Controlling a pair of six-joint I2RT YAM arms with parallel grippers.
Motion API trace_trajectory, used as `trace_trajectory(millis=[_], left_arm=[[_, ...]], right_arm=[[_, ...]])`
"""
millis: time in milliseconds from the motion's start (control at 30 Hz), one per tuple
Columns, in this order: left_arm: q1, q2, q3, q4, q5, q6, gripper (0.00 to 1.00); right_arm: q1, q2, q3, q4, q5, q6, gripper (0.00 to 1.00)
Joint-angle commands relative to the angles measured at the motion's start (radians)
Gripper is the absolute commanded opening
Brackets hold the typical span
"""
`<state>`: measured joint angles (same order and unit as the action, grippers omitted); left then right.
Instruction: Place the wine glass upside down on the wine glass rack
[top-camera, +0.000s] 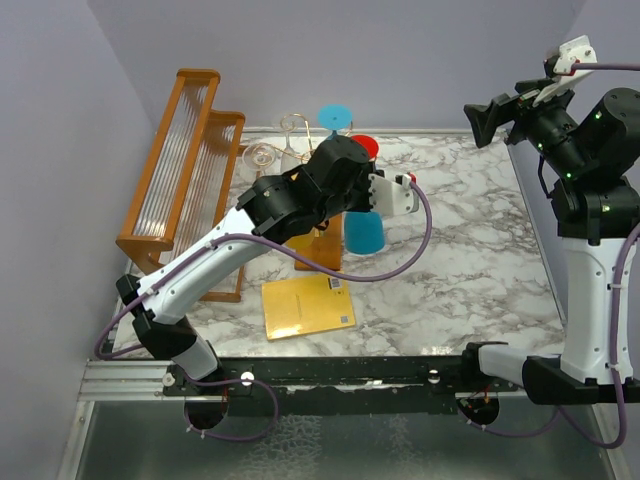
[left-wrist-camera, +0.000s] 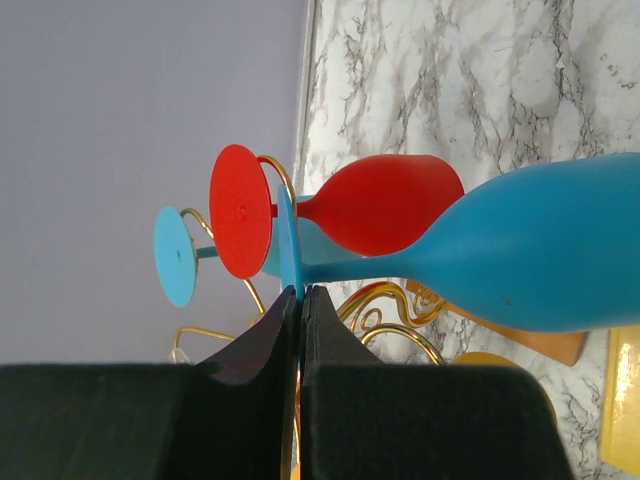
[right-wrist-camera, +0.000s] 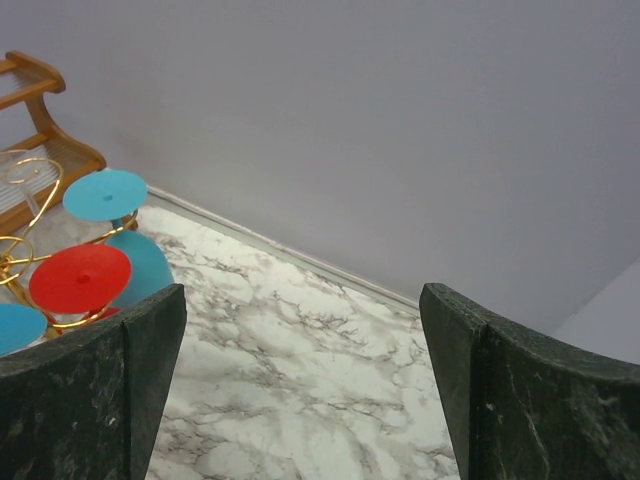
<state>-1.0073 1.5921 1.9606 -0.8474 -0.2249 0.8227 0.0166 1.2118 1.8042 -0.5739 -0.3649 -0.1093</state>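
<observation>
1. Black fingers (left-wrist-camera: 150, 420) of the left tool (left-wrist-camera: 298, 295) fill the bottom of the left wrist view. They are clenched on the thin foot of the blue wine glass (left-wrist-camera: 540, 255). Pinching the foot leaves stem and bowl free, which I judge suits hanging it bowl-down.
2. Far left, a wooden frame (top-camera: 185, 160) shows whole only in the top view.
3. Next comes the wine glass rack (top-camera: 318, 246) on the marble surface (top-camera: 470, 230), with the held glass just beside it. A red glass (left-wrist-camera: 385, 205) and a second blue glass (left-wrist-camera: 176, 256) hang there foot-up.
4. Only the wrist view shows the grip, since the arm hides it from above. I cannot tell whether the stem sits in a wire curl.
5. A yellow packet (top-camera: 308, 305) lies nearer the arms' bases.
6. Far right, the right tool (right-wrist-camera: 300, 300) hangs high, released and empty, well apart from the rack.
</observation>
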Motion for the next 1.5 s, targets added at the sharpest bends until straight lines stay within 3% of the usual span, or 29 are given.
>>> trace_trajectory(millis=[0, 1467], left_arm=[[-0.008, -0.020, -0.009, 0.018, -0.057, 0.016, 0.00], [0.004, -0.099, -0.060, -0.026, -0.133, 0.021, 0.00]], right_arm=[[-0.016, -0.014, -0.011, 0.031, -0.039, 0.013, 1.00], [-0.067, -0.015, -0.038, 0.047, -0.098, 0.016, 1.00]])
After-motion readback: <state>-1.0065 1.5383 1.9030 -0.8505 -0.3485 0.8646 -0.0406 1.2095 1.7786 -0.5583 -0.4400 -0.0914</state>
